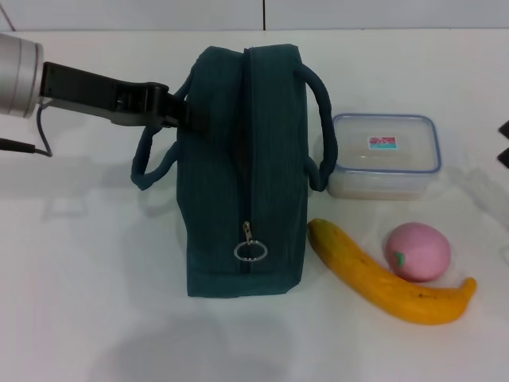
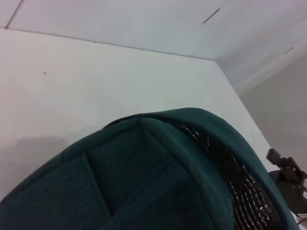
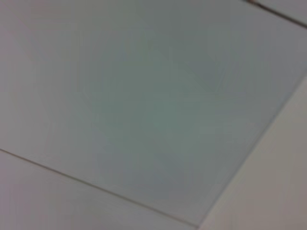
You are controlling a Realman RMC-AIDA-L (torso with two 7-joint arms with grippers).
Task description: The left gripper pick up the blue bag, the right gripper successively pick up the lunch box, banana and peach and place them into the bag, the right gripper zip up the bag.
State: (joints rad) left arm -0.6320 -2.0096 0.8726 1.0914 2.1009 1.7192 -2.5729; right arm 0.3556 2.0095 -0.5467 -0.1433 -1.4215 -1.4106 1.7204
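A white counter (image 1: 95, 318) carries all the things. Nearest lies the banana (image 1: 382, 278), with the peach (image 1: 417, 251) just behind its curve. The blue bag (image 1: 242, 175) stands to their left with its zipper facing up and the ring pull (image 1: 250, 251) at the near end. Farther back, just right of the bag, sits the lunch box (image 1: 386, 155). The left end effector (image 1: 171, 107) reaches to the bag's far left handle; I cannot tell its opening. The right end effector (image 1: 504, 143) is only at the right edge.
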